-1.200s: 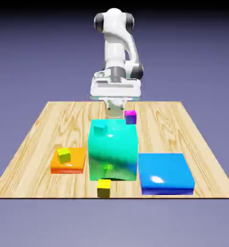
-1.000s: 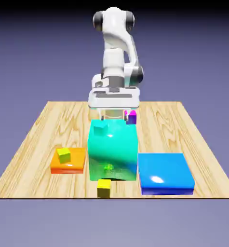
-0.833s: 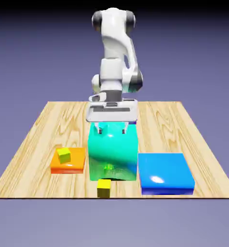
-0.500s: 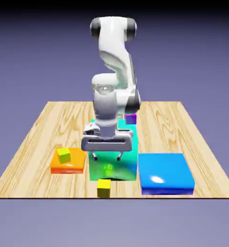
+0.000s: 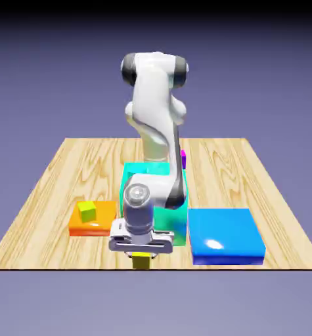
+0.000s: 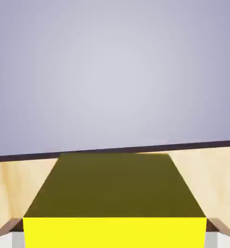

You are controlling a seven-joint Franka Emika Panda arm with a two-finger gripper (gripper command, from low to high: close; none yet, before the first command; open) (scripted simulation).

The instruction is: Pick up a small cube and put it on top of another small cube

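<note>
Two fingertips (image 6: 222,232) straddle golden cube (image 5: 142,260) at table (image 5: 46,197) near edge; gripper (image 5: 141,252) looks apart, no clamp seen. Should close squarely, centred, before lifting.

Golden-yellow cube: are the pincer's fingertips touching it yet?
Cannot tell. In the hand view the golden-yellow cube fills the space between both fingertips, but contact isn't plain. The exterior view hides them behind the pincer.

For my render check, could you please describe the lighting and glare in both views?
Exterior view: a white glare spot on the blue slab, backdrop darkening toward the top. Hand view: the golden-yellow cube has a bright top and a dark shaded side face; everything is sharp.
</note>
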